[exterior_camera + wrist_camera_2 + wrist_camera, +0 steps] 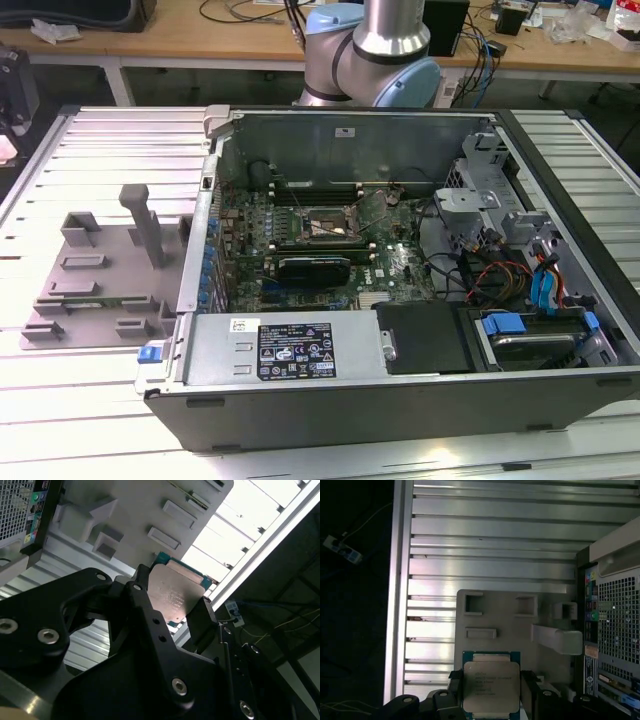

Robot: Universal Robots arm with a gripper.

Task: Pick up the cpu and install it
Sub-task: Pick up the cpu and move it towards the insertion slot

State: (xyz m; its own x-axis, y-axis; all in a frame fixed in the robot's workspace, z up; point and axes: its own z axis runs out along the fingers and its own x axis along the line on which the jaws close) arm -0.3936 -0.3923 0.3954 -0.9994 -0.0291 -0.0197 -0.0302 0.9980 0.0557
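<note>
since the black two-fingered gripper (491, 692) clamps the small square silver-lidded cpu (491, 680) by two opposite edges, we leave its flat faces untouched; it sits between the fingers over the grey moulded plastic tray (520, 642), outside the open black computer case (420, 405).

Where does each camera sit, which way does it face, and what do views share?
Exterior view: off the arm, looking down into the open computer case and grey tray; the arm's joints show beyond the case.
First wrist view: on the arm, facing down past the gripper, shut on the cpu, onto the tray.
Second wrist view: on the arm, looking obliquely across the gripper's body.
Shared: both wrist views show cpu, tray, case.
</note>
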